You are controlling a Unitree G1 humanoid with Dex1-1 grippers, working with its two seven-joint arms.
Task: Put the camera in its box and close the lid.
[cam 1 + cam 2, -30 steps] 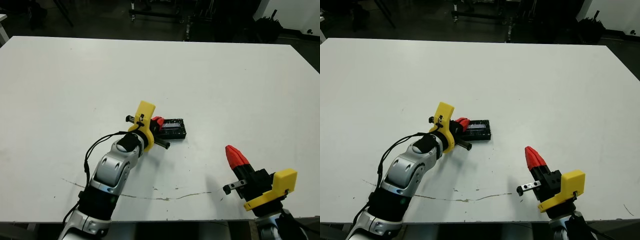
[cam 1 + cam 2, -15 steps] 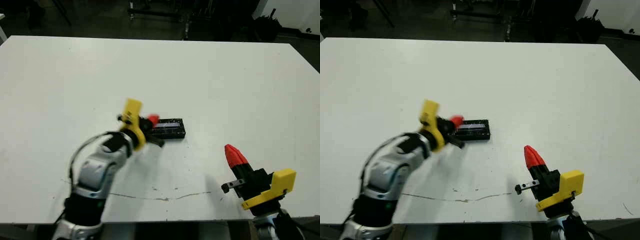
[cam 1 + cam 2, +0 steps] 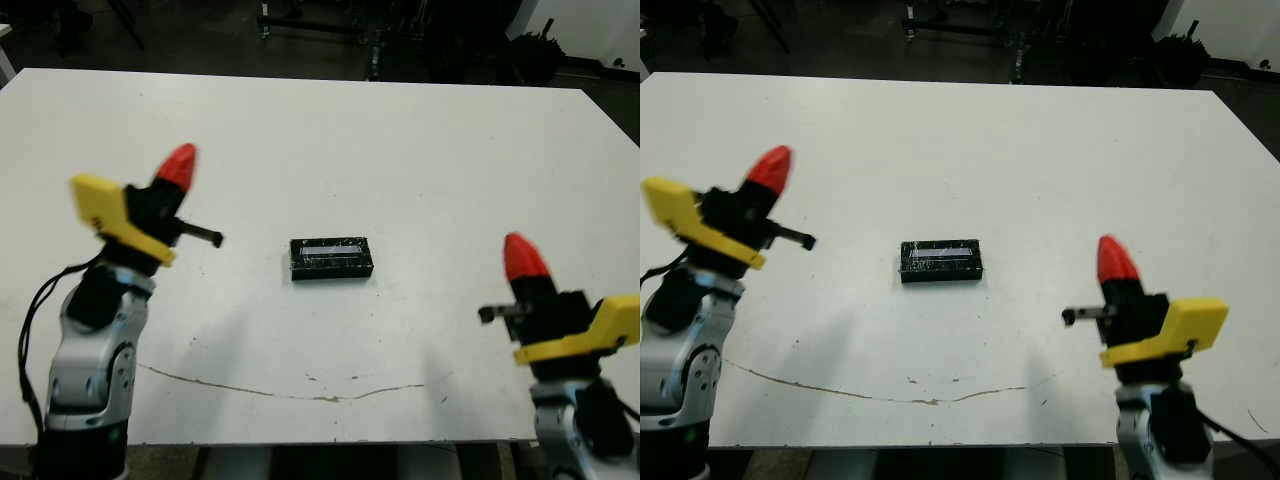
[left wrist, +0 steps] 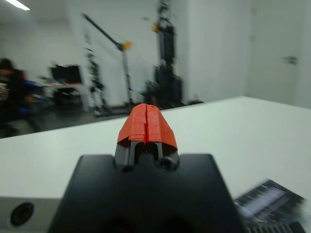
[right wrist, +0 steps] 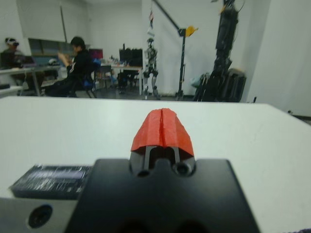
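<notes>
Both grippers pinched closed, empty, raised either side of the closed box.
Left gripper and right gripper flank the lid; its long axis runs left-right, roughly midway.

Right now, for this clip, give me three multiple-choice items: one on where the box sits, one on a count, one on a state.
1. Where is the closed box?
A. mid-table, between the two grippers
B. at the far edge of the table
C. in the right gripper

2. How many grippers touch the box?
A. two
B. one
C. none

3. How do the left gripper's fingers stand?
A. wide open
B. shut, holding nothing
C. shut on the lid

Answers: 1 A, it lies on the table with a gripper raised on each side. 2 C, the left one and the right gripper are both lifted clear of it. 3 B, the red tips meet with nothing between them.
</notes>
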